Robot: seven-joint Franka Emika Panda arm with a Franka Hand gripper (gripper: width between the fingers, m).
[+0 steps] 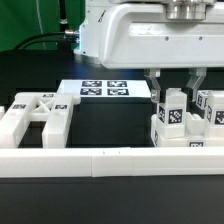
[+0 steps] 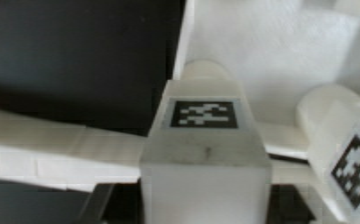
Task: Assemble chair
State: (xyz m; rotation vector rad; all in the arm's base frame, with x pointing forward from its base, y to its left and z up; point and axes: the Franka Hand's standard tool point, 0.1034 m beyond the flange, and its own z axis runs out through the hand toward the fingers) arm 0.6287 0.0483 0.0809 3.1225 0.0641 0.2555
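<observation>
Gripping a square post [image 1: 172, 108] of the chair, the Panda arm's gripper [image 1: 175, 90] hangs over the black table [image 1: 110, 125] in the exterior view, just to the exterior view's right of the marker board [image 1: 105, 90]. Its two dark fingers [image 1: 155, 82] stand at a middling width, one on each side of the upright post, which shows a tag to the camera. Farther from the marker board on that same side, more tagged white chair pieces [image 1: 210, 112] stand close beside the post. On the marker board's other side, toward the exterior view's left and nearer the camera, the flat X-braced panel [image 1: 40, 115] lies on the table, well apart from the post. A long low white border rail [image 1: 110, 160] runs across the foreground, nearer the camera than the marker board. The foot of the post shows above it, on a white chair piece and not on the table.

In the wrist view, the post [image 2: 203, 150] fills the middle of the picture with one tag showing. The fingers sit against two opposite sides of it, and no gap is visible. A second tagged piece [image 2: 351, 150] stands just beside the post, clear of the fingers. The marker board cannot be made out with certainty here.
</observation>
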